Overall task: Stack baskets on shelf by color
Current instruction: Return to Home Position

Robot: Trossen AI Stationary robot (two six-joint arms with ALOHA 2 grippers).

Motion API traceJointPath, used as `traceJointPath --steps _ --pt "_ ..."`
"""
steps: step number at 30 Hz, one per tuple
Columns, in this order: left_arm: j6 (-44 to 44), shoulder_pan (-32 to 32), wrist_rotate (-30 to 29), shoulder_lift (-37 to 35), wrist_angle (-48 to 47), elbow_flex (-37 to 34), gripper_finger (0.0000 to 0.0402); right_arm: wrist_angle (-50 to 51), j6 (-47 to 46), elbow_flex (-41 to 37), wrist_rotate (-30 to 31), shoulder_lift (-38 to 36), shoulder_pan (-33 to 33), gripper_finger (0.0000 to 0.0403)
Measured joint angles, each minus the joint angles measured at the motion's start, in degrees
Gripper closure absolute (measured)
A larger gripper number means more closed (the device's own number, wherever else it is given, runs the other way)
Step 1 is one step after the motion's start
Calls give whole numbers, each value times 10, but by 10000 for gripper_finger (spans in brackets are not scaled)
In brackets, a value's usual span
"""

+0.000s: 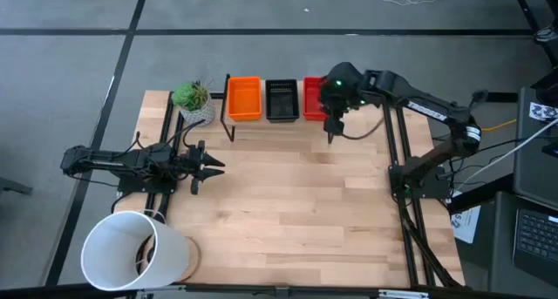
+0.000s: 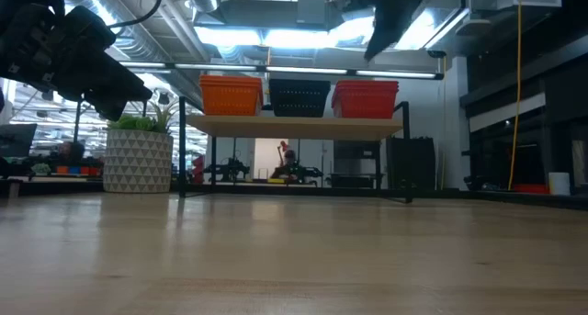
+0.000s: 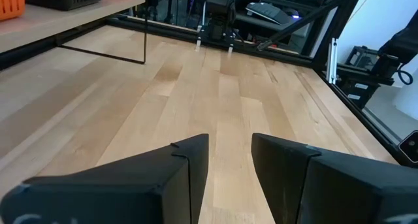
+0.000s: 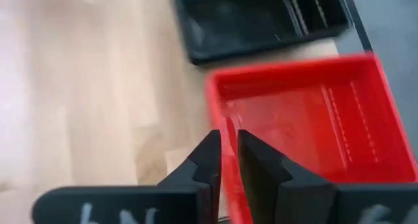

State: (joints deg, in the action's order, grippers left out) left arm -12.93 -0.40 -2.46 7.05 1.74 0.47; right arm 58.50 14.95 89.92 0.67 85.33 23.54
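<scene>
Orange, black and red baskets stand side by side on the shelf, by colour; the low view shows the orange, black and red ones resting on the board. My right gripper hovers above the red basket's front corner, next to the black basket. It points down, with a narrow gap between its fingers. In the low view its tip is clear above the red rim. My left gripper waits open at the table's left, holding nothing.
A potted plant stands left of the shelf, also in the low view. A large white bucket lies at the near left corner. Black frame rails run along the table's right side. Bare wood lies between the arms.
</scene>
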Motion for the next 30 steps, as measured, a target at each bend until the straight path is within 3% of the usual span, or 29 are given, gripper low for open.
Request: traceJointPath --steps 4,11,17,22,27,30 --pt "0 0 0 0 0 0 292 -30 -8 -60 -24 -65 -34 350" --pt "0 0 0 0 0 0 292 -253 -123 -332 -23 -246 -106 350" --pt "0 0 0 0 0 0 292 -295 -243 -544 37 -463 -172 350" --pt "0 0 0 0 0 0 292 -370 -254 -691 58 -677 -211 350" --pt "0 0 0 0 0 0 292 -417 -250 -786 63 -839 -223 350" --pt "0 0 0 0 1 0 292 -451 -234 -807 77 -851 -224 350"
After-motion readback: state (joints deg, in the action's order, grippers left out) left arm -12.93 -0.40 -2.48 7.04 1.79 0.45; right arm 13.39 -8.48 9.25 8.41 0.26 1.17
